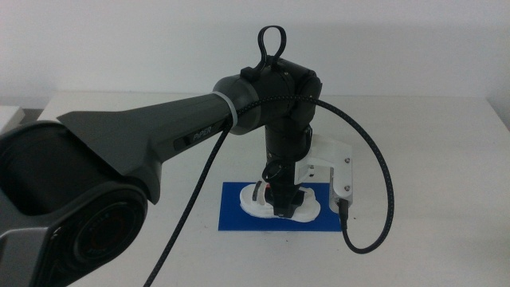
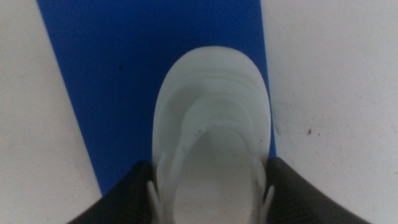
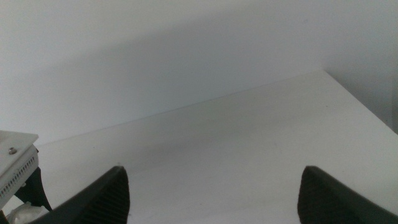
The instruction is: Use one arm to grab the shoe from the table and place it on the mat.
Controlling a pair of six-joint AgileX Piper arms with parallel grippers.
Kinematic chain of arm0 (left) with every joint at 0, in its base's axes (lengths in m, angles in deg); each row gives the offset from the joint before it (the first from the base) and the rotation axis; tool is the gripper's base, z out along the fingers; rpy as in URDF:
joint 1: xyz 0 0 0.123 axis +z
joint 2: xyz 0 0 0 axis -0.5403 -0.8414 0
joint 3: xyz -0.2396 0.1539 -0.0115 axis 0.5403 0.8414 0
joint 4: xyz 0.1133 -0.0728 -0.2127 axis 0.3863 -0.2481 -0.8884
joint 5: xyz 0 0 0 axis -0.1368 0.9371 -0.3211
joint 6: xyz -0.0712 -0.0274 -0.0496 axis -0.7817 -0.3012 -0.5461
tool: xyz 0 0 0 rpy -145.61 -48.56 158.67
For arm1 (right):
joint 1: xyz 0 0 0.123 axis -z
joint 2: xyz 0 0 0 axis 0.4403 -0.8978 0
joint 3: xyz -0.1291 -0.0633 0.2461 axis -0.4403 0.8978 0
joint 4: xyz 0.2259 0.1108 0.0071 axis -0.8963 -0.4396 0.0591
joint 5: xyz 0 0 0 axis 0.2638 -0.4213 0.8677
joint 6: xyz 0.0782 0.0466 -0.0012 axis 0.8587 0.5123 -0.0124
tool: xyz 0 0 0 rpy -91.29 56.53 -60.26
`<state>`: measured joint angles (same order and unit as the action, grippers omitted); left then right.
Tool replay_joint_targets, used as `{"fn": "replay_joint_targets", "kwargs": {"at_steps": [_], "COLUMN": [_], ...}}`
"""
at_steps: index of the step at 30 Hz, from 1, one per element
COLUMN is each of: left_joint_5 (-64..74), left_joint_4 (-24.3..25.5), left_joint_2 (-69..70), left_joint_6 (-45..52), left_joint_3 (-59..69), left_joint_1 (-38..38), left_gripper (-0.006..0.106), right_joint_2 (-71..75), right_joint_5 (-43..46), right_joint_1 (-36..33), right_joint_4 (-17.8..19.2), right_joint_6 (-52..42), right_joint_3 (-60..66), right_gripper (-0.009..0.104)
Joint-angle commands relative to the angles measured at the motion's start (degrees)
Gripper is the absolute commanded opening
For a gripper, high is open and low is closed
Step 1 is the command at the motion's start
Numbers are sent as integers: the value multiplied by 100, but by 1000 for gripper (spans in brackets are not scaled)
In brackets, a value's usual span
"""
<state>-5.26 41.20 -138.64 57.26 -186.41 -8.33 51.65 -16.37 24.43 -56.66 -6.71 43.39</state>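
Observation:
The white shoe [image 1: 307, 209] lies on the blue mat [image 1: 239, 211] near the table's front middle. The left arm [image 1: 159, 135] reaches in from the left, and its gripper [image 1: 283, 203] points straight down onto the shoe's middle. In the left wrist view the shoe's white toe [image 2: 211, 124] sits between the two dark jaws over the mat [image 2: 112, 74]. The left gripper [image 2: 210, 163] is shut on the shoe's sides. The straps are partly hidden by the gripper. The right gripper [image 3: 214, 169] is open and empty, out of the middle view.
The white table [image 1: 430, 159] surrounds the mat on all sides. The left arm's black cable [image 1: 382, 199] loops down to the right of the shoe. The left arm's white bracket [image 3: 15, 162] shows at the edge of the right wrist view.

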Motion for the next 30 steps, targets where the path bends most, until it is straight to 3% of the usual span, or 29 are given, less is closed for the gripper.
{"fn": "replay_joint_targets", "kwargs": {"at_steps": [1,6,9,17,23,26,30], "left_joint_5": [17,17,17,-38,17,17,17], "left_joint_4": [21,21,139,226,413,659,408], "left_joint_2": [-10,-35,-35,-35,286,965,2202], "left_joint_6": [-135,-348,-483,-533,-611,-1375,-2560], "left_joint_3": [3,3,3,3,-272,-241,332], "left_joint_1": [-12,-12,-12,-12,-12,42,422], "left_gripper": [1,15,31,92,94,94,94], "right_joint_2": [27,27,27,27,27,27,27], "right_joint_5": [34,34,34,34,34,34,25], "right_joint_1": [0,0,0,0,0,0,0], "right_joint_4": [61,61,61,61,61,61,61], "right_joint_6": [-29,-29,-29,-29,-29,-29,-29], "right_joint_3": [14,14,14,14,14,14,14], "right_gripper": [79,79,79,79,79,79,79]}}
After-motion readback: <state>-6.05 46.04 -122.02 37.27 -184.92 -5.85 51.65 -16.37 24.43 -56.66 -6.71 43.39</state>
